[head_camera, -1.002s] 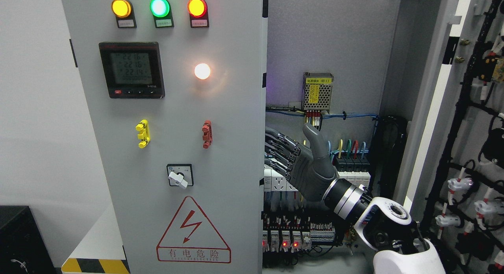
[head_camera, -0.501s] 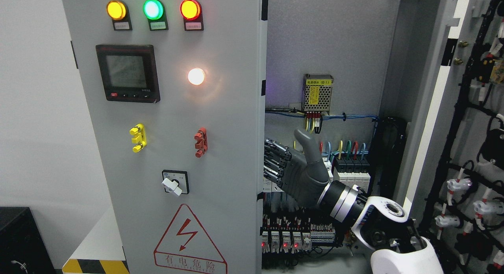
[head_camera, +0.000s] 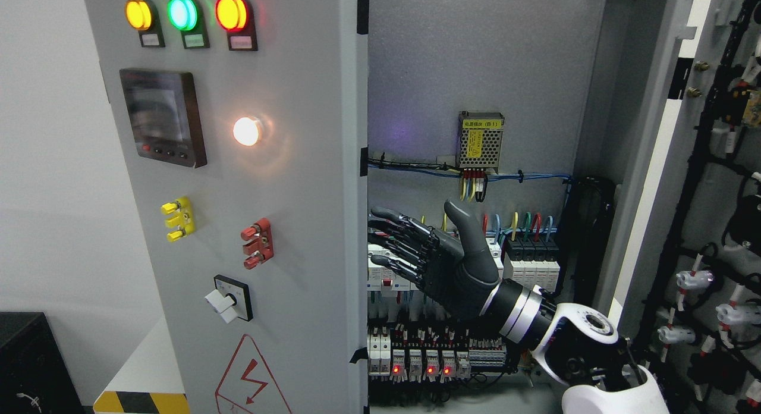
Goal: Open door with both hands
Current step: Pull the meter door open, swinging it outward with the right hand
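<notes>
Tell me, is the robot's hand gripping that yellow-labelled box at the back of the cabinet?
No. The right hand hangs well below the yellow-labelled box, its fingers spread and holding nothing.

My right hand [head_camera: 440,256]: dark grey moulded palm and thumb, with black segmented fingers [head_camera: 398,238] showing exposed metal linkages at the joints. My wrist [head_camera: 523,316]: black cuff ringed by polished silver bands. My forearm [head_camera: 588,348]: glossy white shell bearing a round black-and-grey joint cap.
</notes>
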`<action>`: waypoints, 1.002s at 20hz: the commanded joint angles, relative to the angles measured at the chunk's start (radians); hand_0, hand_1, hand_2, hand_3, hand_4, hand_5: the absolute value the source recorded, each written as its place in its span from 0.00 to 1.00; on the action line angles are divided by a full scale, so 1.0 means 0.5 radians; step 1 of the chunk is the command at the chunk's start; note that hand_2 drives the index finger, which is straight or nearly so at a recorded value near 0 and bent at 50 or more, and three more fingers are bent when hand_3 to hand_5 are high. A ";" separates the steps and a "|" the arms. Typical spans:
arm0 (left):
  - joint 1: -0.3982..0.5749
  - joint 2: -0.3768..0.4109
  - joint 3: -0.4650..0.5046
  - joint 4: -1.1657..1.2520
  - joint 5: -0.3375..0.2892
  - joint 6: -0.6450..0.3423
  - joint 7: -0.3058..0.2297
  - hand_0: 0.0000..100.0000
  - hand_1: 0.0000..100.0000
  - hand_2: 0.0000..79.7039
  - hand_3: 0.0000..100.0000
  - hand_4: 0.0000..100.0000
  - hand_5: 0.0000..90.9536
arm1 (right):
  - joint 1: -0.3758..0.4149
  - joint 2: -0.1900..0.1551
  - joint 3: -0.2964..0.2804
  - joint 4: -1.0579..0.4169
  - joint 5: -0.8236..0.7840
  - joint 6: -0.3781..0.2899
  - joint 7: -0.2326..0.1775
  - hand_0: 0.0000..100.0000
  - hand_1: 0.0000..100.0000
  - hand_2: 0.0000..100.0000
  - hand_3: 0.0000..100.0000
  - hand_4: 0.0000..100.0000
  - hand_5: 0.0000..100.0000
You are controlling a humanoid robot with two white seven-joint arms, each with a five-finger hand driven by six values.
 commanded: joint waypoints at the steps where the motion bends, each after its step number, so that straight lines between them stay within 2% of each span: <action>1: 0.000 0.000 0.000 0.000 0.000 -0.001 0.000 0.00 0.00 0.00 0.00 0.00 0.00 | 0.221 0.000 0.265 -0.391 -0.047 -0.003 -0.003 0.00 0.00 0.00 0.00 0.00 0.00; 6: 0.000 0.000 0.000 0.000 0.000 -0.001 0.000 0.00 0.00 0.00 0.00 0.00 0.00 | 0.362 0.000 0.434 -0.496 -0.035 -0.018 -0.009 0.00 0.00 0.00 0.00 0.00 0.00; 13: 0.000 0.000 -0.003 0.000 0.000 -0.001 0.000 0.00 0.00 0.00 0.00 0.00 0.00 | 0.378 0.003 0.584 -0.548 -0.029 -0.021 -0.009 0.00 0.00 0.00 0.00 0.00 0.00; 18: 0.000 0.000 0.000 0.000 0.000 -0.001 0.000 0.00 0.00 0.00 0.00 0.00 0.00 | 0.353 0.080 0.704 -0.527 -0.017 -0.021 -0.009 0.00 0.00 0.00 0.00 0.00 0.00; 20: 0.000 0.000 0.000 0.000 0.000 -0.001 0.000 0.00 0.00 0.00 0.00 0.00 0.00 | 0.350 0.129 0.707 -0.520 -0.020 -0.021 -0.009 0.00 0.00 0.00 0.00 0.00 0.00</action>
